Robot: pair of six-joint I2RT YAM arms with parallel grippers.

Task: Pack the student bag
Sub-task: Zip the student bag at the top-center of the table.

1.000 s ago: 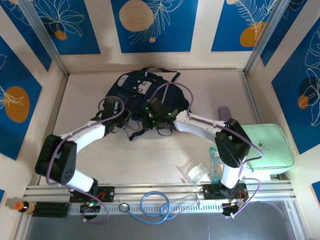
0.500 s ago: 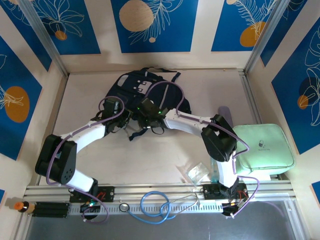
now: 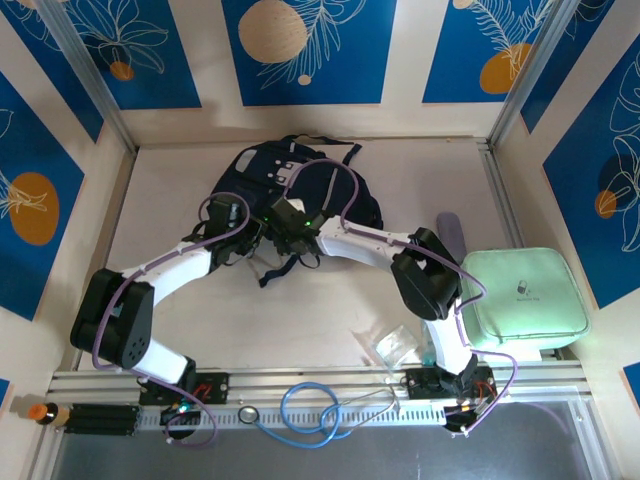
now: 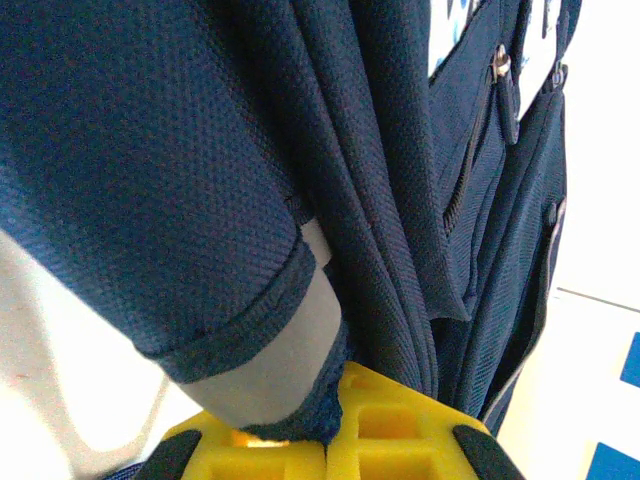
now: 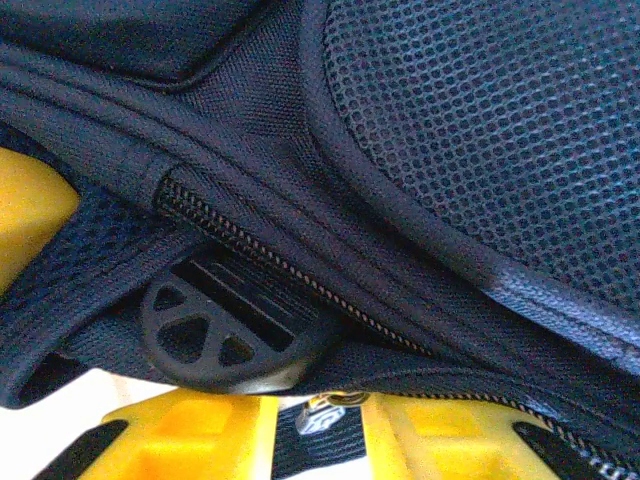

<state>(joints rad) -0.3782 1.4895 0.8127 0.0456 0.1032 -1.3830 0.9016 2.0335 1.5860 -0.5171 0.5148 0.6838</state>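
Left claw (image 4: 335,425) is clamped on the student bag's (image 3: 290,165) near-edge fabric. Right claw (image 5: 310,425) sits at its zipper, can't tell the grip.

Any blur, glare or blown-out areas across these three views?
Top external: even light, sharp, only soft shadows. Left wrist: student bag weave crisp, pale surface at the right edge blown out. Right wrist: mesh crisp, white patch at lower left overexposed.
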